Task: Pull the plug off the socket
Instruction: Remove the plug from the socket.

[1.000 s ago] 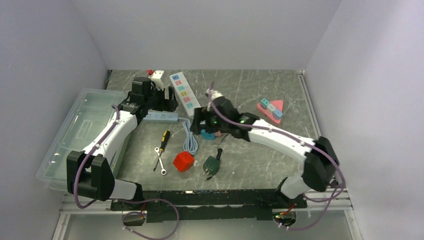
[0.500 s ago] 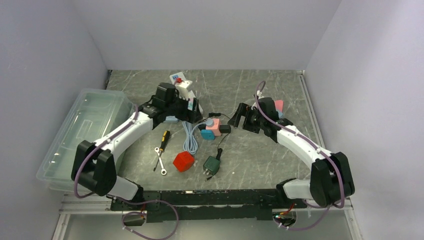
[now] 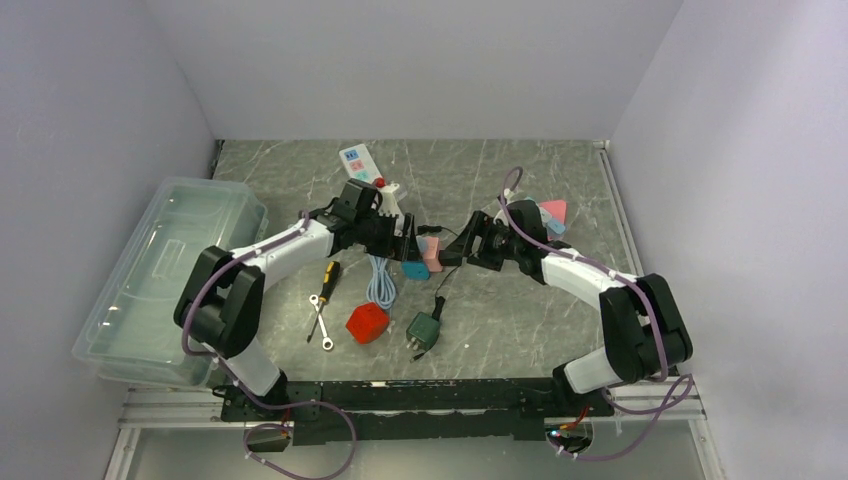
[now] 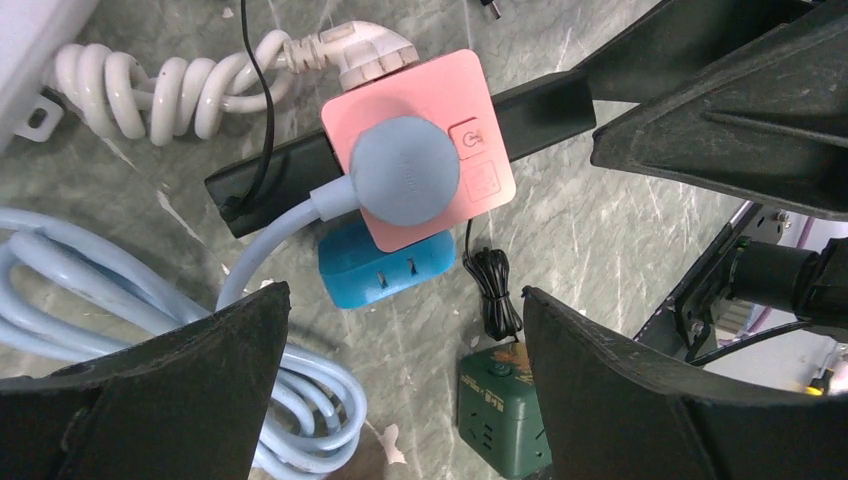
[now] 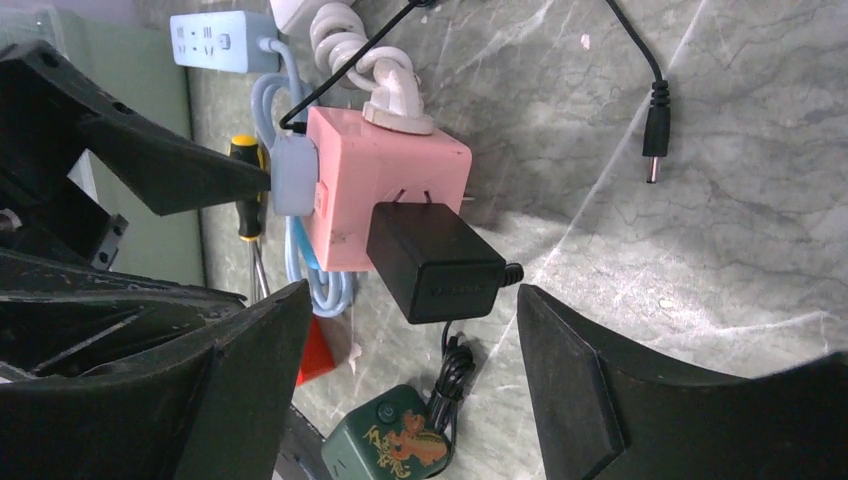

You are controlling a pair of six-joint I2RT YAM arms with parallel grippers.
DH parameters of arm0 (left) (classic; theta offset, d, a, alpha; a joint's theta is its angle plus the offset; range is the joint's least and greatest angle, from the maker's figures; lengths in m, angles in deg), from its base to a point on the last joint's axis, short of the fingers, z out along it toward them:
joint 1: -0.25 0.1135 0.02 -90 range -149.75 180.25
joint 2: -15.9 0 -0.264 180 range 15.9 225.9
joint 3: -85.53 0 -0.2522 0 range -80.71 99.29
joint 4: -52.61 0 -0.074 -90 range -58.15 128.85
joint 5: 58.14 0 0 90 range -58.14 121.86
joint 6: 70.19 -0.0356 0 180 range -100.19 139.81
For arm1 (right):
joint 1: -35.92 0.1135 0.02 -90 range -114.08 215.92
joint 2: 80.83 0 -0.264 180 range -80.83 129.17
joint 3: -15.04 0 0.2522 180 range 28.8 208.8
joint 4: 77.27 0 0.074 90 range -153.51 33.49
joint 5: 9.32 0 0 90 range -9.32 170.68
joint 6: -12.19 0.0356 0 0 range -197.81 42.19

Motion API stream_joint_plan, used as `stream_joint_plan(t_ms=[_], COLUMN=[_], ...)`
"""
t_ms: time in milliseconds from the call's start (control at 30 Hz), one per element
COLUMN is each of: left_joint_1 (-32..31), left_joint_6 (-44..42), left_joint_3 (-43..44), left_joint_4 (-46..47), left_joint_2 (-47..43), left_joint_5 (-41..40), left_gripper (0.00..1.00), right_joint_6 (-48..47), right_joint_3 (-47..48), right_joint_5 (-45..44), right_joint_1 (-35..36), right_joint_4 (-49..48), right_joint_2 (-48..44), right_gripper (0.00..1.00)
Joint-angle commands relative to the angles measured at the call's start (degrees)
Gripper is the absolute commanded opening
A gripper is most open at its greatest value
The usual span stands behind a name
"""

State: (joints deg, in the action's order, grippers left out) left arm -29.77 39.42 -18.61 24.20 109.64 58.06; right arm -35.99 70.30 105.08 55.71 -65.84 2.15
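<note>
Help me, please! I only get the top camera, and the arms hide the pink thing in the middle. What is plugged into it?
Observer: The right wrist camera shows a black adapter plugged into one side of the pink socket cube.
Operator: Is that the only plug?
Observer: No. The left wrist camera shows a round grey-blue plug sitting in the face of the cube that points toward that camera.
Operator: Are the hands grabbing anything?
Observer: No. The left gripper and the right gripper are both wide open in their own cameras, with nothing held between the fingers.
</note>
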Motion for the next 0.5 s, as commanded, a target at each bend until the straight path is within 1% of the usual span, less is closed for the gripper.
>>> stream_joint_plan(t_ms=[0,100,267,400,467], left_joint_1=[-0.5,-0.7,-1.1,-1.8,-2.2], left_joint_6=[2.2,2.1,2.2,1.6,1.3], left_joint_3=[1.2,1.3,1.7,1.9,2.0], left_joint_4=[2.8,3.2,4.0,4.7,5.0], left_joint_2=[1.2,2.4,3.9,4.8,5.2], left_joint_5=[2.2,1.7,1.5,1.1,0.9], left_gripper=[0.90,0.90,0.90,0.90,0.90], right_joint_6=[0.3,0.0,-2.2,-0.8,-0.6], right_joint_3=[0.0,0.5,1.9,1.9,2.0], right_joint_5=[0.7,1.2,0.2,2.9,2.7], right_joint_1=[-0.2,0.0,0.4,1.0,1.9], right_joint_4=[-5.4,-6.0,-5.6,-8.1,-8.2], right_joint_2=[1.3,2.7,5.0,6.3,6.3], right_gripper=[0.77,0.75,0.75,0.73,0.72])
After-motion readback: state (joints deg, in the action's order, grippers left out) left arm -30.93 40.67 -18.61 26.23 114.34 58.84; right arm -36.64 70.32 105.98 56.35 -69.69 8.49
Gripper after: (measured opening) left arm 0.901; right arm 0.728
